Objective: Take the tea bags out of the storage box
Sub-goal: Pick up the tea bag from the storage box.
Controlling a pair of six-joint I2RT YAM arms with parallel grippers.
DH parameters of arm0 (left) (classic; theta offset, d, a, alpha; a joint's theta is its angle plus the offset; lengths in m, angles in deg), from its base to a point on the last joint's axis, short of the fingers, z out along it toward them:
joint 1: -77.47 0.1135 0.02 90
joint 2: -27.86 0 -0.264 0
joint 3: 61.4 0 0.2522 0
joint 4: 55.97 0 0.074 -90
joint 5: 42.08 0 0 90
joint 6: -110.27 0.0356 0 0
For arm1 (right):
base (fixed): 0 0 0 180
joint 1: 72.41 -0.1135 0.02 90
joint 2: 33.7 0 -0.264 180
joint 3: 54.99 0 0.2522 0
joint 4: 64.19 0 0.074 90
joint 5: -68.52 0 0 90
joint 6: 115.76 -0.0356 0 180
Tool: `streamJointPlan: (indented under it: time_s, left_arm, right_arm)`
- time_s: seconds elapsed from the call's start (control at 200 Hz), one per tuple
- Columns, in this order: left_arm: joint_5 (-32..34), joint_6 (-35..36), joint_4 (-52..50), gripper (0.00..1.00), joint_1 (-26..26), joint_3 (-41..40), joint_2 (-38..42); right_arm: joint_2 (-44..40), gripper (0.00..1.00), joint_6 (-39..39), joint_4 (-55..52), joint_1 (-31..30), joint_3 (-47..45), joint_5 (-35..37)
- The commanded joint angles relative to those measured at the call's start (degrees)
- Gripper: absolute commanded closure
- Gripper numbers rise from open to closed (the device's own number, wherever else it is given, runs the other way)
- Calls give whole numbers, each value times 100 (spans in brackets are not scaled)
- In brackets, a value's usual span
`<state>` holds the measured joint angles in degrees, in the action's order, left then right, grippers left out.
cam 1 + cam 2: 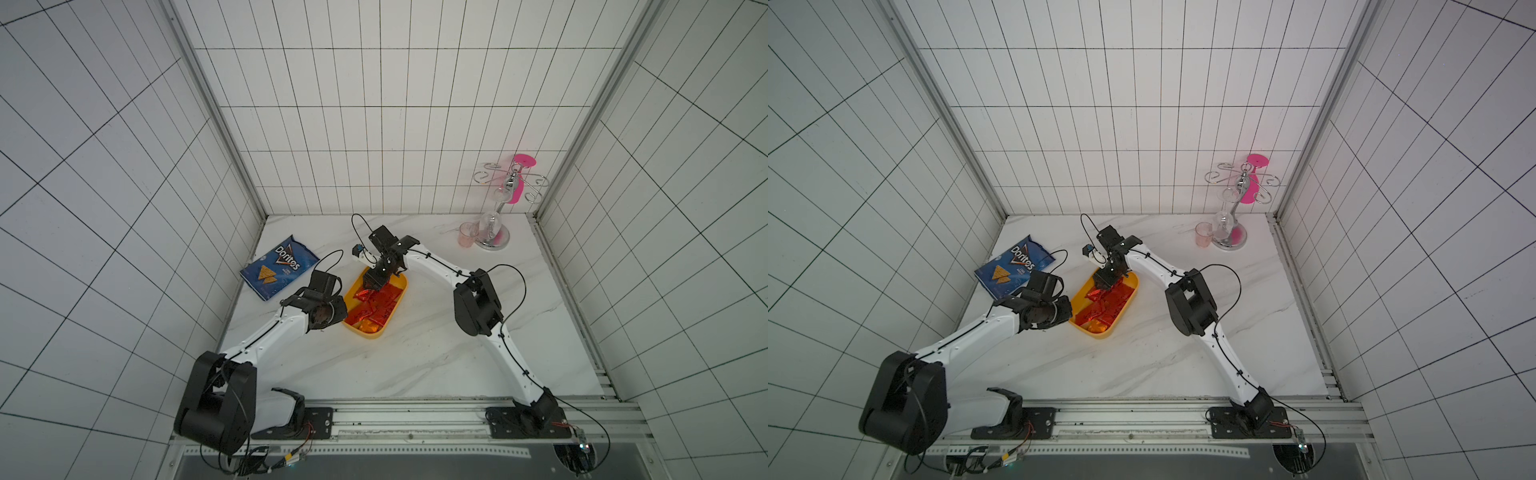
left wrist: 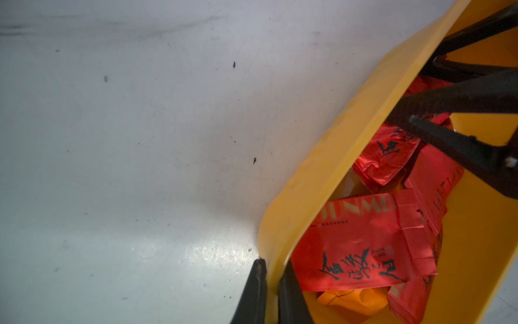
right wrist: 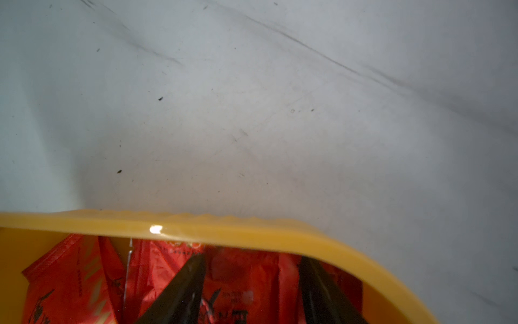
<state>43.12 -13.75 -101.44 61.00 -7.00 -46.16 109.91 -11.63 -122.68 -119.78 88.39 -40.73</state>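
The white marble table fills the floor of the tiled cell. From the near edge the left arm and the right arm both reach to its middle.

The blue Doritos bag lies flat at 10 o'clock on the table. The storage box, yellow and without lid, stands just at 9 o'clock from the centre, its long side running from 1 to 7 o'clock. A chrome glass stand is at 1 o'clock, with a small pink cup just beside it.

All the tea bags that I can see are inside the box, the red ones overlapping each other. The orange tea bag lies at its near end.

The left gripper is clamped on the box wall, one finger inside and one outside. The right gripper is down in the far end of the box, its fingers apart above a red sachet.
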Motion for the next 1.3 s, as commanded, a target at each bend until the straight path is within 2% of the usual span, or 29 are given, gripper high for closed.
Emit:
streamJointPlan:
  time_s: [0.0, 0.24, 0.7, 0.795, 1.044, 1.294]
  left_arm:
    - [21, 36, 109, 100, -5, -8, -46]
    - [43, 27, 112, 100, -7, -16, -45]
    - [40, 27, 120, 100, -5, -30, -67]
    - [40, 27, 121, 100, -5, -25, -60]
    - [53, 18, 116, 100, -6, -34, -60]
    - [49, 18, 112, 100, -5, -21, -60]
  right_arm:
    - [-343, 41, -163, -194, -9, -109, 302]
    - [-405, 43, -270, -220, 0, -391, 295]
    - [109, 52, -314, -422, 0, -154, 224]
    - [141, 57, -313, -441, 0, -126, 246]
    - [98, 80, -358, -471, 0, -96, 14]
    - [94, 86, -367, -502, 0, -78, 68]
